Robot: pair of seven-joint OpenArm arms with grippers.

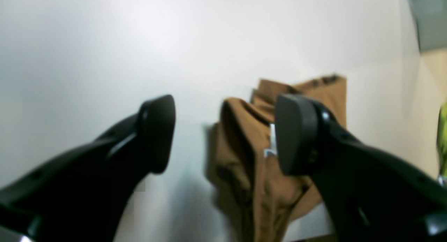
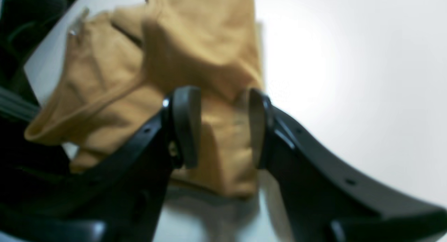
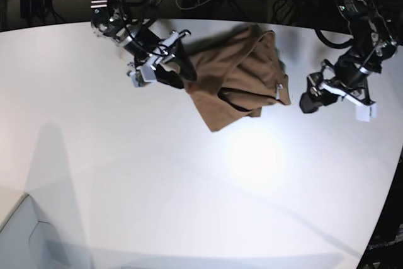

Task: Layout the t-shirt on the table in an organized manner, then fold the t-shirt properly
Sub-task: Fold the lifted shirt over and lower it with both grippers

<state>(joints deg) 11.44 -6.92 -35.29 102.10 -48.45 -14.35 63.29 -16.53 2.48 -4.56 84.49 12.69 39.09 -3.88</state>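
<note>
Right pincer (image 2: pixel 220 126) has its two black fingers set a narrow gap apart, with a fold of the tan-brown t-shirt (image 2: pixel 195 60) showing between them; whether the pads actually press the cloth cannot be told from its blurred wrist view. In the base view this pincer (image 3: pixel 179 70) sits at the shirt's edge on that view's left side. Left pincer (image 1: pixel 225 133) is spread wide and holds nothing, hanging above the white tabletop (image 1: pixel 104 43) just beside the shirt (image 1: pixel 251 158), where a small white tag (image 1: pixel 272 140) shows. From the base view, the t-shirt (image 3: pixel 236 83) lies bunched and creased near the tabletop's (image 3: pixel 189 206) far edge, between the two arms, with the left pincer (image 3: pixel 312 99) apart from it.
</note>
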